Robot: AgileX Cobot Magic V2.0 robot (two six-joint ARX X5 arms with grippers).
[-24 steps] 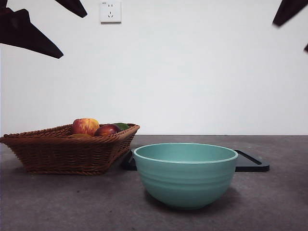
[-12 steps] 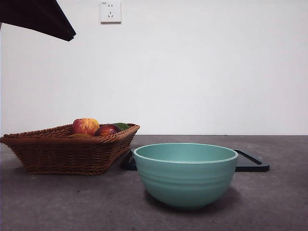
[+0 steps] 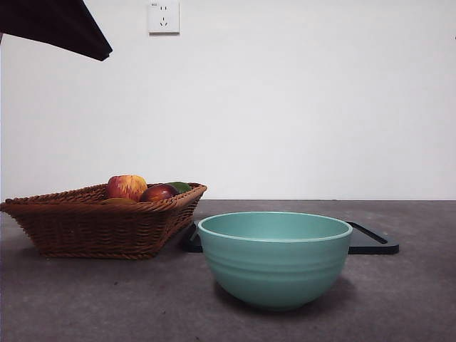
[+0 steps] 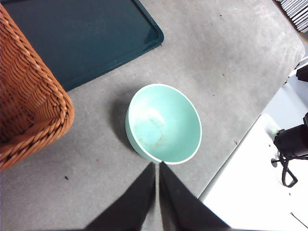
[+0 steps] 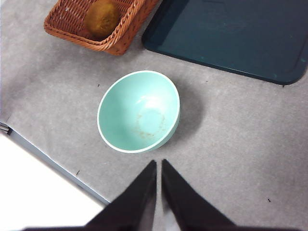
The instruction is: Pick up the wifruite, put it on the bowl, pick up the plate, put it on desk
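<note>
Nothing has moved since a half second ago; the dull brown wifruite (image 5: 102,18) lies in the basket (image 5: 120,41), both grippers pressed together.

Bowl (image 3: 275,258) near centre on desk (image 3: 85,299), basket (image 3: 100,221) far left holding apple (image 3: 127,187) and wifruite (image 5: 102,18), tray (image 3: 370,241) behind bowl, right.

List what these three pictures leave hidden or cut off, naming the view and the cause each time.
- wifruite: front view, basket wall hides almost all.
- basket: both wrist views, cropped by the frame edge.
- dark tray: front view, bowl covers its middle.
- apple and dark red fruit: outside both wrist views.
- green fruit: front view, mostly hidden behind the dark red fruit.
</note>
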